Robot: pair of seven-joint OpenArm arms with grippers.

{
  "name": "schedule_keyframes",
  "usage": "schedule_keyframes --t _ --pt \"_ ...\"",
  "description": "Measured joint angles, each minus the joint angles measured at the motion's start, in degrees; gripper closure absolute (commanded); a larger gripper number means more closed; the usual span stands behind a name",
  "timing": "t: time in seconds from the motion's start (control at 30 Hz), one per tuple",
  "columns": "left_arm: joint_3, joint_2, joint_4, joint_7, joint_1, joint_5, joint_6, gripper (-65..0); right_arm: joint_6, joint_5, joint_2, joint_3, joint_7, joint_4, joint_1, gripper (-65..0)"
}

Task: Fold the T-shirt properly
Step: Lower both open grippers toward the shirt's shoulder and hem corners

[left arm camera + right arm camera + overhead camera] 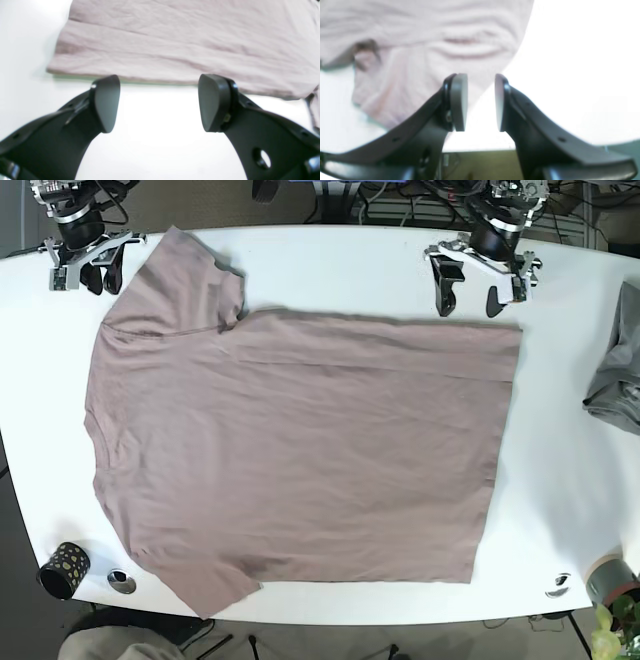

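Note:
A dusty-pink T-shirt (300,450) lies spread flat on the white table (330,265), collar side to the left and hem to the right. Its far long edge is folded over in a narrow strip (380,340). One sleeve (185,275) points to the far left corner. My left gripper (468,307) is open and empty, just behind the shirt's far edge near the hem; in the left wrist view (160,102) the shirt's edge (175,50) lies right in front of the wide-apart fingers. My right gripper (98,283) is open with a narrow gap and empty, beside the far sleeve (425,50), as its wrist view (481,102) shows.
A grey folded cloth (615,370) lies at the table's right edge. A black dotted cup (65,568) and a small round thing (121,581) sit at the near left corner. Another small round thing (558,585) and a cup (610,580) are at the near right.

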Motion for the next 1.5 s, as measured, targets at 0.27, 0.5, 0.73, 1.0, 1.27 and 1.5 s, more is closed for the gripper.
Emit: schedule_keyframes --t 0.27,0.5,0.73,1.0,1.27,1.5 --pt "0.2 -8.1 -0.7 2.8 -4.7 -14.1 -0.1 -46.4 0.0 -0.1 0.0 0.5 -7.2 -0.1 4.2 -17.1" --pt "0.0 -12.9 -1.5 8.5 -9.0 -22.6 0.2 -56.1 0.0 0.0 -0.1 0.5 -13.7 -0.1 5.9 -23.9" --pt "0.1 -12.8 -1.9 9.7 -9.8 -22.8 0.2 -56.1 0.0 0.2 -0.5 0.6 -14.5 -0.1 6.1 -38.5" --pt "0.2 -12.7 -6.9 9.8 -11.7 -22.8 0.2 -56.1 -0.04 1.4 -0.4 0.8 -19.1 -3.0 9.9 -38.7" --pt "0.3 -12.9 -8.5 9.8 -13.7 -22.8 0.2 -56.1 -0.2 8.4 2.6 7.2 -28.8 -9.9 14.7 -38.7" --pt "0.5 -14.5 -8.5 9.8 -14.7 -22.9 0.2 -56.1 -0.02 18.6 3.8 9.8 -36.0 -13.0 15.7 -38.7"
